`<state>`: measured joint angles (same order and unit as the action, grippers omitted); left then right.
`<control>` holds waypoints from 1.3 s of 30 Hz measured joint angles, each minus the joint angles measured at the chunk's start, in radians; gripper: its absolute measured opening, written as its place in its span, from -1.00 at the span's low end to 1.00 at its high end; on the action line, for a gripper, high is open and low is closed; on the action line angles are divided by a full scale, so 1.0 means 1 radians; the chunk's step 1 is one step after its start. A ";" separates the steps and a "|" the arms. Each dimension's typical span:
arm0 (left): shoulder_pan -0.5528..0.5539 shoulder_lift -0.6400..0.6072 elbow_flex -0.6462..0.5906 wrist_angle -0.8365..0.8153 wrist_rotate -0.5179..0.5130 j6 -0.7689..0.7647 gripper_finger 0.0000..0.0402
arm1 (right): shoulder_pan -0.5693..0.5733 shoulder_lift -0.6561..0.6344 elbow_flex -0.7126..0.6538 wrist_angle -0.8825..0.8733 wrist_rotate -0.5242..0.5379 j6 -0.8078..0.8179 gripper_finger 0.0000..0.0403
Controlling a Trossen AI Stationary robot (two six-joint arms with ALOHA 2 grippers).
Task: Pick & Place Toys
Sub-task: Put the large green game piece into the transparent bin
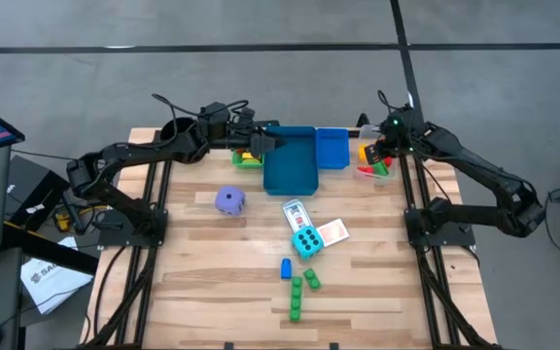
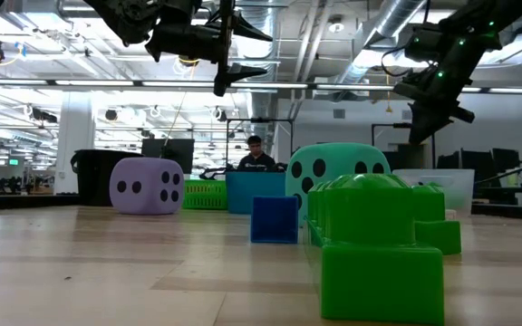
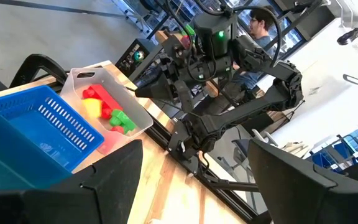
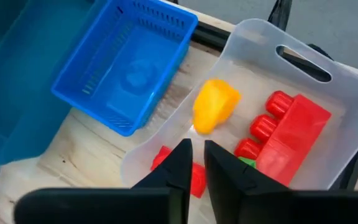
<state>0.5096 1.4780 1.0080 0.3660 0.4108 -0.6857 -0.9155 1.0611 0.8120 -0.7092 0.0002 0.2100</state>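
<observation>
**While the right gripper hangs over the clear bin, loose toys lie mid-table**

High view. Where the table point(image 1: 212, 282) meets its far edge, a large blue bin point(image 1: 290, 160), a smaller blue basket point(image 1: 332, 148) and a clear bin point(image 1: 372, 160) stand in a row. The left gripper point(image 1: 257, 142) hovers at the large bin's far left corner; the right gripper point(image 1: 382, 146) hovers over the clear bin near the far right corner. A purple die point(image 1: 229, 200) sits left of centre. A cyan dotted die point(image 1: 307, 242) sits at mid-table, with playing cards point(image 1: 294, 214) just beside it. Toward the near edge lie a blue brick point(image 1: 286, 268) and green bricks point(image 1: 301, 295).

Low view. Both grippers hang above the table. The green bricks point(image 2: 379, 244) fill the foreground; the blue brick point(image 2: 274, 219), cyan dotted die point(image 2: 333, 177) and purple die point(image 2: 146, 186) stand behind. A person point(image 2: 256, 154) sits beyond the far edge.

Left wrist view. The left gripper's point(image 3: 194, 171) fingers point(image 3: 114, 168) stand wide apart, holding nothing. The clear bin point(image 3: 132, 102) holds red, yellow and green bricks.

Right wrist view. The right gripper's point(image 4: 194, 163) fingers point(image 4: 176, 165) are nearly together with a narrow gap and nothing between them, above the clear bin point(image 4: 253, 37). Inside lie a yellow brick point(image 4: 215, 104) and a red brick point(image 4: 291, 134). The blue basket point(image 4: 126, 68) stands just beside.
</observation>
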 joint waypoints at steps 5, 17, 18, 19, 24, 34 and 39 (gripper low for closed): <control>0.000 0.000 0.000 0.000 0.000 0.000 0.42 | 0.005 0.000 0.000 0.004 -0.088 -0.008 -0.69; -0.029 0.000 0.000 -0.001 0.006 0.184 0.42 | 0.305 -0.140 0.000 0.193 -0.104 0.012 -0.61; -0.035 0.000 0.000 -0.001 0.006 0.221 0.42 | 0.337 -0.154 0.000 0.204 -0.103 0.021 -0.61; -0.042 0.000 0.000 -0.003 0.006 0.258 0.42 | 0.371 -0.166 0.000 0.216 -0.103 0.031 -0.61; -0.082 0.000 0.000 -0.020 0.006 0.391 0.42 | 0.553 -0.197 0.000 0.234 -0.053 0.130 -0.61; -0.166 0.000 0.000 -0.217 0.000 0.583 0.42 | 0.903 -0.133 0.000 0.237 0.229 0.390 -0.61; -0.223 0.000 0.000 -0.304 -0.012 0.713 0.42 | 1.049 -0.060 0.000 0.248 0.351 0.522 -0.61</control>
<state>0.2863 1.4780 1.0080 0.0620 0.3992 0.0272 0.1331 1.0007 0.8116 -0.4613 0.3517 0.7318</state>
